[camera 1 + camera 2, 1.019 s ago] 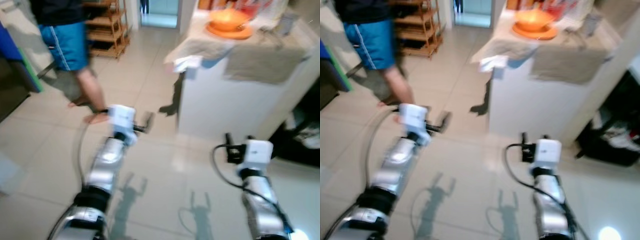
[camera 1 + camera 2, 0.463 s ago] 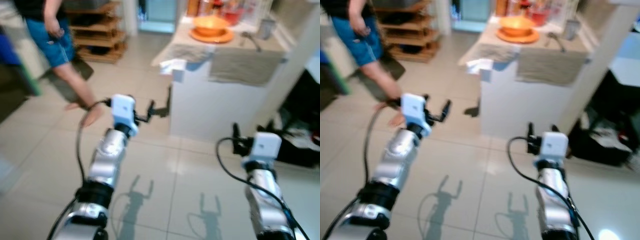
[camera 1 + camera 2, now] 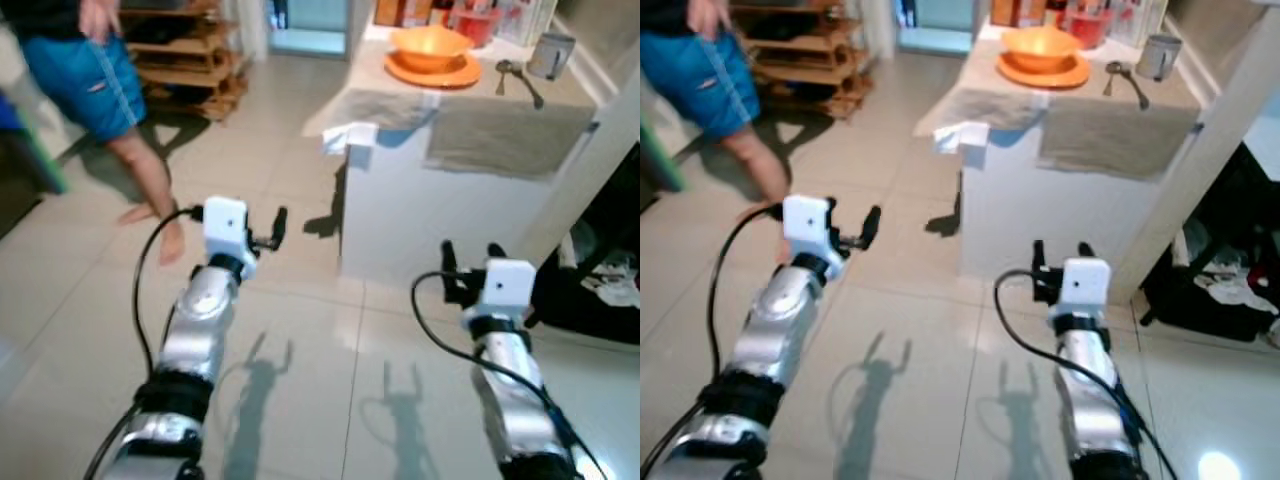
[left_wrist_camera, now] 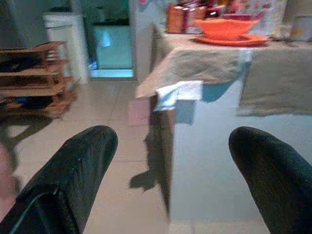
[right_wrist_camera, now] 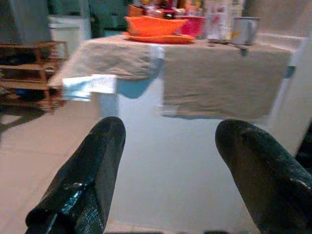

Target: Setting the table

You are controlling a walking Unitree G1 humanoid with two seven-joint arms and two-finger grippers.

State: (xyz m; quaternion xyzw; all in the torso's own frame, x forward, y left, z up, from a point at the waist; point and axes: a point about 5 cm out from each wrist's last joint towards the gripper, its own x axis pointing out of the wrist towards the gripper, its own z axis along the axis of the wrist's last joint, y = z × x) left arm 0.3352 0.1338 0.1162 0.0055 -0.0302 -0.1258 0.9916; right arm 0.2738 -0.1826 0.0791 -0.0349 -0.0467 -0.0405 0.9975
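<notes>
A white table draped in beige cloth [image 3: 470,140] stands ahead of the robot on a pale tiled floor [image 3: 300,330]. On its top, toward the far side, an orange bowl [image 3: 430,45] sits inside an orange plate [image 3: 432,70]. Just beside the plate, toward the table's right end, lie two metal spoons [image 3: 520,75], and past them stands a grey metal mug [image 3: 552,55]. Behind the bowl are a red container [image 3: 1090,25] and some boxes (too blurred to read). A white folded cloth [image 3: 350,135] hangs off the table's near left corner.

The left gripper [image 3: 280,227] is raised over the floor, well short of the table's left corner, its two black fingers [image 4: 78,170] spread wide with nothing between them. The right gripper [image 3: 468,258] hovers low in front of the table's white side, also held wide and empty, its fingers [image 5: 92,170] pointing at the cloth's hanging edge.

Left of the table, well apart from it, a person in blue shorts [image 3: 85,85] stands barefoot in front of a low wooden rack [image 3: 190,70]. Dark clutter [image 3: 600,290] lies on the floor to the table's right.
</notes>
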